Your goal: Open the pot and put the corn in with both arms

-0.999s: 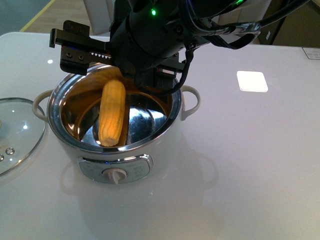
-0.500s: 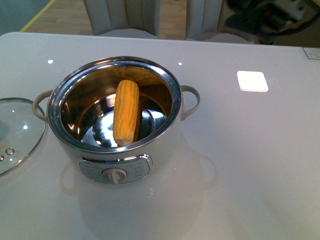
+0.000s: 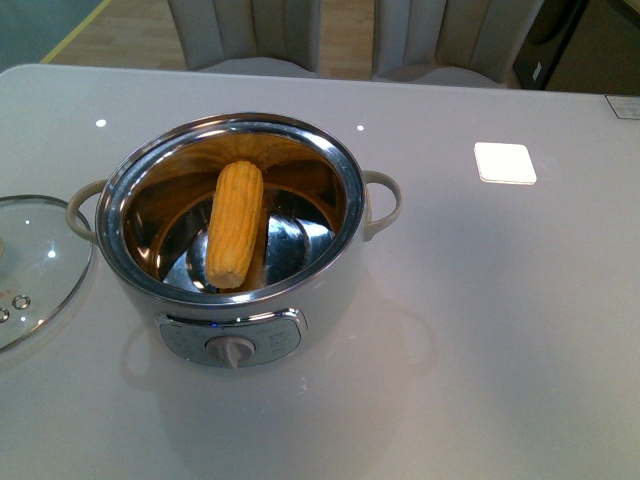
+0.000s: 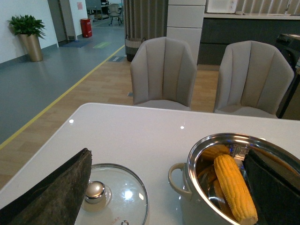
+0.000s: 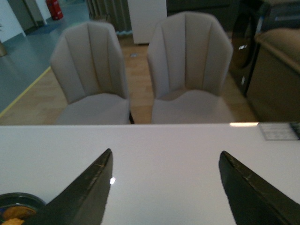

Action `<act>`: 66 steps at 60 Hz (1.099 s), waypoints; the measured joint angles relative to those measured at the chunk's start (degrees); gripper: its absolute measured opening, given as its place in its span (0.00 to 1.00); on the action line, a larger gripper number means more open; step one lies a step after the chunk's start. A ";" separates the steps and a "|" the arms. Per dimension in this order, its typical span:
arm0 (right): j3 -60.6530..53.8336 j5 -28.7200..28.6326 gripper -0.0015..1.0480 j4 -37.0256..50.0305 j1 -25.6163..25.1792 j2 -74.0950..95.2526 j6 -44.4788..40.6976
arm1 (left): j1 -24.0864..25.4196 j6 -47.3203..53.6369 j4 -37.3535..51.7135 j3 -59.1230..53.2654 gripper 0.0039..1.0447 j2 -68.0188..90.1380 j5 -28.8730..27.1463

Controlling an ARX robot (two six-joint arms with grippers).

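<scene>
The cream-white pot (image 3: 232, 300) stands uncovered on the white table, left of centre. The yellow corn (image 3: 235, 240) lies loose in its steel bowl, leaning toward the front wall. Neither arm appears in the front view. In the left wrist view my left gripper (image 4: 167, 154) is open and holds nothing; one finger sits over the glass lid (image 4: 123, 197), the other over the pot (image 4: 194, 161) and the corn (image 4: 234, 187). My right gripper (image 5: 165, 152) is open over bare table, with the pot's rim (image 5: 18, 199) at the frame's corner.
The glass lid (image 3: 35, 265) lies flat on the table just left of the pot. A white square reflection of a ceiling light shows at the right rear. Two grey chairs (image 4: 163, 70) stand beyond the table's far edge.
The right arm, which hung over the pot a second ago, has pulled out of the front view. The corn has dropped free and tilted slightly inside the bowl.
</scene>
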 joint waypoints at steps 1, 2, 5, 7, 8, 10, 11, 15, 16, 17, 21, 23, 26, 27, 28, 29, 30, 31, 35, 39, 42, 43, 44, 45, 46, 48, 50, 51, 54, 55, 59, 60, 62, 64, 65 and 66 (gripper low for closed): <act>-0.59 -0.24 0.52 0.35 -0.22 -0.50 -0.17 | 0.00 0.00 0.00 0.00 0.94 0.00 0.00; -1.70 -0.72 0.48 0.92 -0.63 -1.53 -0.85 | 0.00 -0.02 0.00 0.00 0.94 0.00 0.00; -4.33 -1.79 0.40 1.84 -1.66 -3.96 -1.81 | 0.00 0.00 0.00 0.00 0.94 0.00 0.02; -5.84 -2.36 0.35 2.21 -2.32 -5.25 -2.16 | 0.00 0.00 0.00 0.00 0.94 0.00 0.04; -6.86 -2.67 0.32 2.36 -2.75 -5.99 -2.32 | 0.00 0.00 0.00 0.00 0.94 0.00 0.02; -9.35 -3.41 0.23 2.58 -3.80 -7.69 -2.58 | 0.00 0.00 0.00 0.00 0.94 0.00 0.02; -9.84 -3.54 0.21 2.60 -4.00 -8.02 -2.62 | 0.00 -0.02 0.00 0.00 0.94 0.00 0.02; -12.90 -4.87 0.10 2.62 -5.07 -10.34 -2.93 | 0.00 0.00 0.00 0.00 0.94 0.00 0.02; -13.64 -5.22 0.06 2.62 -5.35 -11.04 -3.04 | 0.00 -0.02 0.00 0.00 0.94 0.00 0.02; -14.34 -5.53 0.03 2.62 -5.60 -11.76 -3.17 | 0.00 0.00 0.00 0.00 0.94 0.00 0.00; -16.13 -6.43 0.02 2.60 -6.36 -13.86 -3.54 | 0.00 0.00 0.00 0.00 0.94 0.00 0.02; -17.27 -6.91 0.02 2.49 -6.91 -15.28 -3.56 | 0.00 0.00 0.00 0.00 0.94 0.00 0.02; -18.67 -7.43 0.02 2.19 -7.56 -17.07 -3.56 | 0.00 0.00 0.00 0.00 0.94 0.00 0.02; -18.91 -7.54 0.02 2.10 -7.69 -17.42 -3.58 | 0.00 0.00 0.00 0.00 0.94 0.00 0.02; -19.45 -7.76 0.02 1.88 -7.98 -18.14 -3.56 | 0.00 0.00 0.00 0.00 0.94 0.00 0.02; -19.69 -7.85 0.02 1.77 -8.11 -18.47 -3.56 | 0.00 0.00 0.00 0.00 0.94 0.00 0.02; -20.22 -8.04 0.02 1.53 -8.37 -19.17 -3.58 | 0.00 0.00 0.00 0.00 0.94 0.00 0.02; -20.70 -8.24 0.02 1.29 -8.61 -19.89 -3.56 | 0.00 0.00 0.00 0.00 0.94 0.00 0.02; -22.34 -8.94 0.02 0.28 -9.31 -22.40 -3.56 | 0.00 -0.02 0.00 0.00 0.94 0.00 0.02; -24.13 -9.94 0.02 -1.55 -10.16 -26.01 -3.58 | 0.00 0.00 0.00 0.00 0.94 0.00 0.02; -25.44 -14.05 0.02 -3.34 -13.09 -29.09 -3.61 | 0.00 0.00 0.00 0.00 0.94 0.00 0.02; -25.73 -14.25 0.02 -3.80 -13.66 -29.81 -3.61 | 0.00 0.00 0.00 0.00 0.94 0.00 0.02; -26.14 -14.16 0.02 -4.48 -14.34 -30.95 -3.58 | 0.00 -0.02 0.00 0.00 0.94 0.00 0.00; -26.38 -14.21 0.02 -4.96 -14.69 -31.67 -3.58 | 0.00 -0.02 0.00 0.00 0.94 0.00 0.00; -26.75 -14.25 0.02 -5.66 -14.86 -32.74 -3.58 | 0.00 0.00 0.00 0.00 0.94 0.00 0.00; -27.10 -14.36 0.02 -6.40 -14.88 -33.83 -3.61 | 0.00 -0.02 0.00 0.00 0.94 0.00 0.02; -27.98 -14.49 0.02 -6.73 -14.91 -35.17 -3.61 | 0.00 0.00 0.00 0.00 0.94 0.00 0.02; -28.59 -14.51 0.02 -5.62 -14.91 -35.28 -3.61 | 0.00 0.00 0.00 0.00 0.94 0.00 0.02; -30.10 -14.53 0.02 -6.16 -14.93 -36.76 -3.58 | 0.00 0.00 0.00 0.00 0.94 0.00 0.00; -30.12 -14.60 0.02 -6.93 -14.95 -37.29 -3.61 | 0.00 0.00 0.00 0.00 0.94 0.00 0.00; -30.12 -14.62 0.02 -9.57 -14.95 -40.59 -3.61 | 0.00 -0.02 -0.02 0.00 0.94 0.00 0.02; -30.12 -14.64 0.02 -9.90 -14.95 -41.00 -3.61 | 0.00 0.00 -0.02 0.00 0.94 0.00 0.02; -30.12 -14.64 0.02 -11.37 -14.95 -42.69 -3.61 | 0.00 0.00 -0.02 0.00 0.94 0.00 0.02; -30.12 -14.64 0.02 -12.41 -14.95 -43.87 -3.61 | 0.00 0.00 -0.02 0.00 0.94 0.00 0.02; -30.14 -14.64 0.02 -13.11 -14.95 -44.65 -3.61 | 0.00 0.00 -0.02 0.00 0.94 0.00 0.02; -30.14 -14.64 0.02 -13.46 -14.95 -45.03 -3.61 | 0.00 0.00 -0.02 0.00 0.94 0.00 0.02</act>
